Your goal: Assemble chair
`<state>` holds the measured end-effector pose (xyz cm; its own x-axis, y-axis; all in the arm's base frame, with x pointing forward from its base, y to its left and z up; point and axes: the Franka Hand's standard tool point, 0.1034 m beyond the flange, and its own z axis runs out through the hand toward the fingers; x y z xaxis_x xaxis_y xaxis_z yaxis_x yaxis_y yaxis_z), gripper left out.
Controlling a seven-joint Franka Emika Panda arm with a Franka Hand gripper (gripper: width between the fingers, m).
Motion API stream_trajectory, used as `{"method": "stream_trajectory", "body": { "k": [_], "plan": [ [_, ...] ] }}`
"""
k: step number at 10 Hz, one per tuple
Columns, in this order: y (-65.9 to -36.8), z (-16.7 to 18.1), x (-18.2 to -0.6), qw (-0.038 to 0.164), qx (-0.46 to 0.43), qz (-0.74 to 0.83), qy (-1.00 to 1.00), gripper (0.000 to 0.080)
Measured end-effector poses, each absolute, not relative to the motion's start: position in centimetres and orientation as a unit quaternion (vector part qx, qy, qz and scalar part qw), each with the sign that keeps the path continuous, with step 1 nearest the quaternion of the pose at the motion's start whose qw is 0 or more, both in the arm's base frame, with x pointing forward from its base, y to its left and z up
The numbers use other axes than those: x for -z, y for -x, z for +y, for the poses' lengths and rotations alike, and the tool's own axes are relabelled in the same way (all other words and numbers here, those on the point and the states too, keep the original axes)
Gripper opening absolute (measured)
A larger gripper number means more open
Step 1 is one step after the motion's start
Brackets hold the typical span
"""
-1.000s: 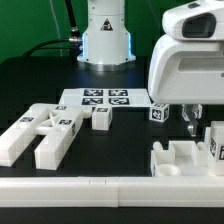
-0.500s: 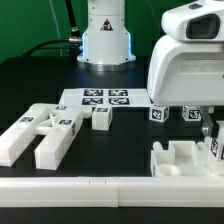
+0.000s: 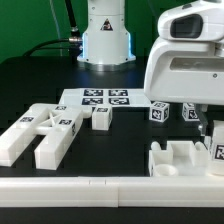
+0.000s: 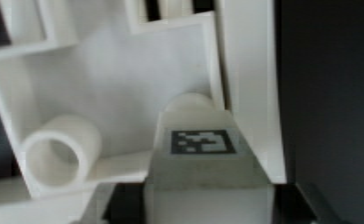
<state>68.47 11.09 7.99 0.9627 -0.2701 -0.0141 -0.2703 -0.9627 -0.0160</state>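
A round hole (image 4: 51,158) meets the wrist view.

White tagged blocks (image 3: 30,135), cubes (image 3: 159,113) and plate (image 3: 178,158) lie apart.

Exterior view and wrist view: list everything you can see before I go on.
long blocks: two, joined by a cross-piece, white, tagged, bunched at the exterior view's left
small block: one, white, just in front of the marker board
small cubes: two, white, tagged, off the marker board's end on the exterior view's right
plate part: one, white, raised walls, front of the exterior view's right
tagged block: one, white, against the plate part
marker board: one, white, mid-table
rail: one, plain white, along the front
table: one, black
robot base: one, white, at the back
pincer: one, apparently shut on the tagged block
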Motion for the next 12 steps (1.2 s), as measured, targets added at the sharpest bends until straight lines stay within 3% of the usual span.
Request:
{"method": "stream_trajectory", "body": {
  "k": [2, 10, 12],
  "plan": [
    [-68.57, 11.19, -7.93, 0.022, -0.006, 0.236, 0.972, 0.0291],
    [-68.56, 11.36, -7.91, 0.021, -0.013, 0.518, 0.855, 0.0291],
    [-68.54, 11.18, -7.80, 0.036, -0.012, 0.605, 0.795, 0.0291]
  ]
}}
